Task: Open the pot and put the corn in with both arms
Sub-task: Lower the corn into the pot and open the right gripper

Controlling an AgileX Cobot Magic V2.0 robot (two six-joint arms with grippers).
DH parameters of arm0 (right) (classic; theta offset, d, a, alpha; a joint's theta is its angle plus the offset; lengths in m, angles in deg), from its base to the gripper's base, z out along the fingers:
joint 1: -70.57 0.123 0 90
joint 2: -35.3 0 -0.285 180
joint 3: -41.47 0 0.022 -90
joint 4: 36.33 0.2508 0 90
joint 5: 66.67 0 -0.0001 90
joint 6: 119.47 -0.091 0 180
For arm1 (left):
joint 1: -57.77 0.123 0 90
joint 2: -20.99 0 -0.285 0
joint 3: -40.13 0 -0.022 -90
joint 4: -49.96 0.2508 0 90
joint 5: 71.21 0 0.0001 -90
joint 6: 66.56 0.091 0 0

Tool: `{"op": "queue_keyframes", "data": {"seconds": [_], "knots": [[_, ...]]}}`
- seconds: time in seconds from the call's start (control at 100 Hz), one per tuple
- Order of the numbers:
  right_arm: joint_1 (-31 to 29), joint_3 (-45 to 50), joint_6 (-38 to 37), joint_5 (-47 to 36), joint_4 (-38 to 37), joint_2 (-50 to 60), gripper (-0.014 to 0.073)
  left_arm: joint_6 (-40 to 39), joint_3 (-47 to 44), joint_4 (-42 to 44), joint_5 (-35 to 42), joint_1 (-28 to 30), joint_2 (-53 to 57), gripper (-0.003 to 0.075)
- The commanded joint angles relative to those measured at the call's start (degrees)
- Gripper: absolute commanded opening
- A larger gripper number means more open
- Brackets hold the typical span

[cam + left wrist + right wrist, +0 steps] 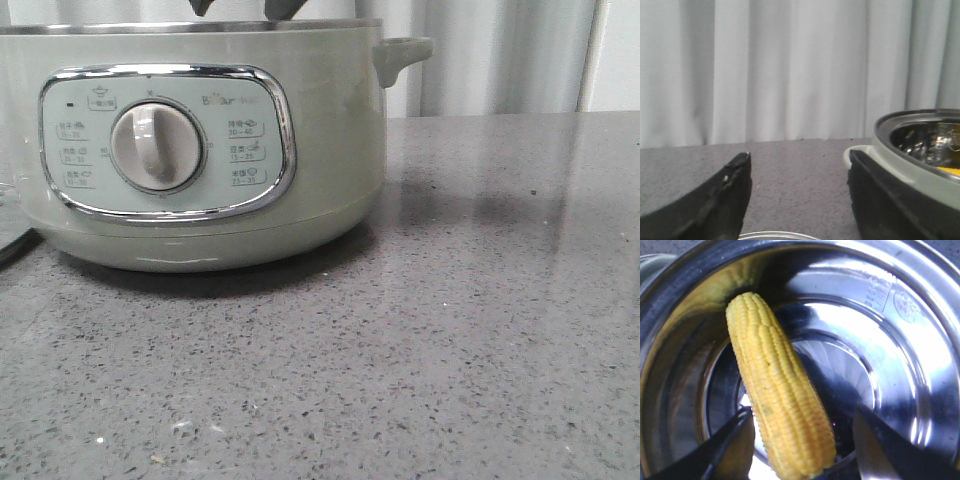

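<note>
The pale grey-green pot (330, 150) stands on the grey counter with no lid on it. In the right wrist view the yellow corn (775, 390) lies tilted inside the steel bowl (900, 340). My right gripper (802, 412) hangs over the bowl, open, one jaw on each side of the cob's lower end, with a gap on one side. Its dark fingertips (285, 8) show just above the pot's rim in the front view. My left gripper (799, 155) is open and empty beside the pot (910, 165), low over the counter. A sliver of corn (952, 171) shows inside.
A thin clear round rim (780, 235), perhaps a glass lid, lies on the counter under the left gripper. The pot's stubby handle (400, 55) sticks out to the right. A pale curtain (790, 70) hangs behind the speckled counter (480, 330).
</note>
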Motion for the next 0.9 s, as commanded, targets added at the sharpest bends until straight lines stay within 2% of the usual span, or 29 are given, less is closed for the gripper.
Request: {"op": "queue_keyframes", "data": {"seconds": [0.0,0.11,0.3,0.39,0.57,0.72,0.89], "knots": [[-0.07,-2.11,0.87,0.34,0.55,4.31,0.0321,-3.07,1.72,3.25,5.0,-1.54,2.07,0.0361],[-0.07,-2.11,1.73,4.97,-0.05,6.67,0.022,-9.97,1.72,7.28,4.52,-3.47,5.81,0.0269],[-0.07,-2.11,2.97,7.87,-1.39,11.35,0.0008,-15.04,1.72,11.2,2.26,-6.2,13.06,-0.0023],[-0.07,-2.11,2.97,8.45,-1.39,14.02,-0.0059,-17.07,1.72,11.32,0.03,-6.84,16.45,-0.002],[-0.07,-1.44,2.97,9.65,-1.39,18.91,-0.0069,-19.32,1.72,11.32,-8.49,-7.47,23.41,-0.002],[-0.07,3.47,2.97,4.78,-1.62,24.66,-0.0069,-20.41,1.81,11.32,-18.17,-7.47,30.79,-0.002],[-0.07,13.78,2.97,-4.32,-3.03,32.96,-0.0069,-20.41,3.41,11.32,-31.75,-7.47,38.25,-0.002]]}}
